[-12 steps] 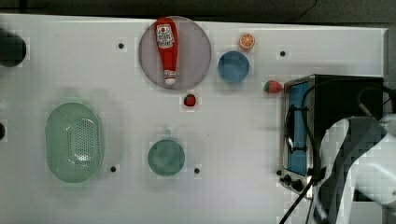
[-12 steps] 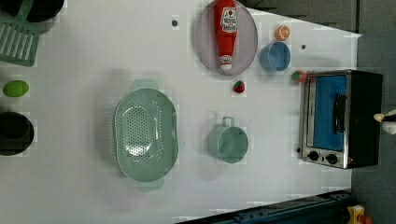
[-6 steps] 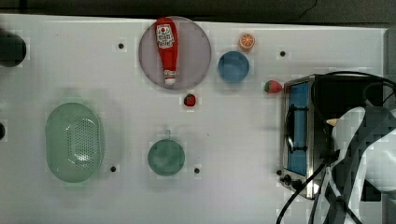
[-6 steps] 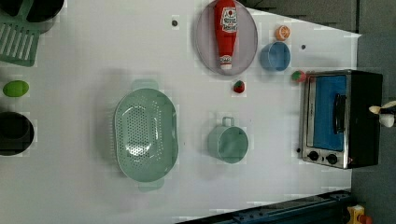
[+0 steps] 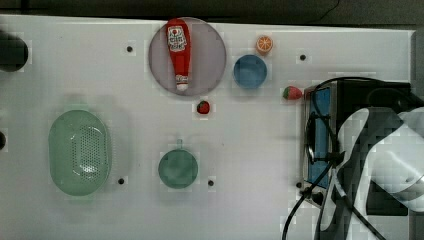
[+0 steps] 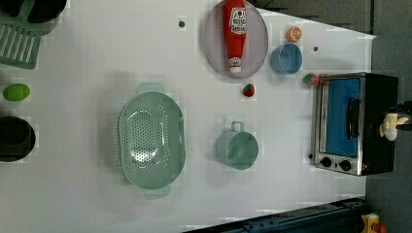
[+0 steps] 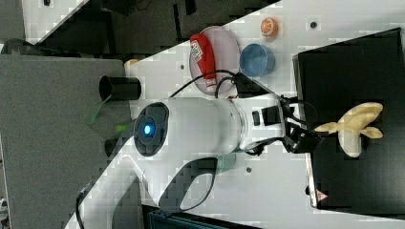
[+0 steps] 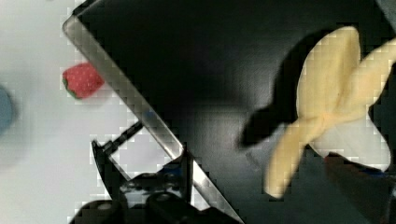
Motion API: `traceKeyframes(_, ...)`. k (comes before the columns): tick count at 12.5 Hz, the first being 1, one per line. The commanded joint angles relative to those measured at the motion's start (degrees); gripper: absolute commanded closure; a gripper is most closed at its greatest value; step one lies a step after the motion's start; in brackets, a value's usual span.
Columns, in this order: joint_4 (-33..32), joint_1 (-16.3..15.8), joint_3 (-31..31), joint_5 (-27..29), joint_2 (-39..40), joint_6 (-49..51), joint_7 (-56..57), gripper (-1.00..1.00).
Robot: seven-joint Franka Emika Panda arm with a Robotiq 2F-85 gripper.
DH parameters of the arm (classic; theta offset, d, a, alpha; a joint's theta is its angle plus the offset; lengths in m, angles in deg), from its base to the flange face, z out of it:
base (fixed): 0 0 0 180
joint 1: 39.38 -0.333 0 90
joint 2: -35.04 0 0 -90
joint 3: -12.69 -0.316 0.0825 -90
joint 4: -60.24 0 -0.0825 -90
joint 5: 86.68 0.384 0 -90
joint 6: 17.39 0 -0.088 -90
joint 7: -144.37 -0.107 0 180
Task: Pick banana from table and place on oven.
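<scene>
The pale cream-yellow banana with splayed peel strips lies on the black top of the oven. My gripper is open and has let go of it. In the wrist view the banana throws a shadow on the dark oven top, and one dark finger shows beside it. The left view has the banana at the far side of the oven, whose blue glass door faces the white table. In the top view my arm covers most of the oven.
A strawberry lies by the oven's corner, another mid-table. A ketchup bottle rests on a grey plate; a blue bowl and orange slice sit nearby. A green colander and green cup stand further off.
My arm has swung further over the oven in the top view. The banana has been set down on the oven top, no longer in my grip.
</scene>
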Motion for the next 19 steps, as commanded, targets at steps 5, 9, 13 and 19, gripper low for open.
traceKeyframes(5, 5.90, -2.64, -3.47, -4.43, -17.65, 18.32, -2.57, -1.00)
traceKeyframes(9, 3.46, -3.94, -15.48, -7.62, -26.47, 23.93, -19.90, -1.00)
traceKeyframes(13, -3.97, -4.24, -27.61, -7.36, -33.16, 24.96, -41.41, -1.00)
traceKeyframes(19, -8.66, -4.20, -31.48, -4.54, -37.08, 25.32, -47.81, -1.00)
